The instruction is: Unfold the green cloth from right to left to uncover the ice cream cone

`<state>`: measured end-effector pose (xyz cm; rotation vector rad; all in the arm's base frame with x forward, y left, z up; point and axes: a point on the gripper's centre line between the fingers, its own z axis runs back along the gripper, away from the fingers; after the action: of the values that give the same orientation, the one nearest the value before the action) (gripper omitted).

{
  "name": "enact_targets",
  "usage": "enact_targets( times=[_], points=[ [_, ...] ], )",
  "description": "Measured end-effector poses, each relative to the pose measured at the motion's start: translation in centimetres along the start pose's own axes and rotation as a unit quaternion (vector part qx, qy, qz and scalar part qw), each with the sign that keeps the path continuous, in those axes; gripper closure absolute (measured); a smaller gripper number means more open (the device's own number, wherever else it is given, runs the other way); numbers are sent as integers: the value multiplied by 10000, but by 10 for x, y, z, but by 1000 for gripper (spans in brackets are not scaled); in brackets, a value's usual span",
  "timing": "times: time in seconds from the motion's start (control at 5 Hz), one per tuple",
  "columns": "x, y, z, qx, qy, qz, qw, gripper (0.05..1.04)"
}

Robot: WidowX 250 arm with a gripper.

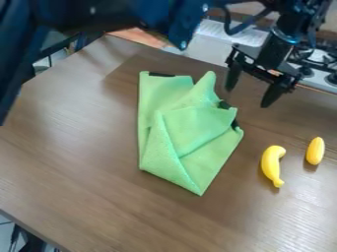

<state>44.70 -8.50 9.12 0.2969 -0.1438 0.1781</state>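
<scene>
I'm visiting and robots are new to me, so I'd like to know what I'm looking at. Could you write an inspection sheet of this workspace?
Surface: brown wood-grain table.
Main things: green cloth, folded over itself with creases, dark patches at its edges.
Clutter: a yellow banana and a smaller yellow oval piece lie apart, to the cloth's right in the picture.
Gripper: black gripper hangs near the table's far edge, closest to the cloth, fingers apart, holding nothing.
Cables: a black cable loops beside the arm.
Surroundings: beyond the far edge, what looks like a stove top with dark burner parts.
</scene>
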Motion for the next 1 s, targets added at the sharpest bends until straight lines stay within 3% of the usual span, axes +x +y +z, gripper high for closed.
enact_targets(
  times=[0.6,1.0],
  points=[
    [-3,-9,-9,-34,174,-31,9998,83],
    [-3,6,-26,-62,378,141,9992,89]
  ],
)
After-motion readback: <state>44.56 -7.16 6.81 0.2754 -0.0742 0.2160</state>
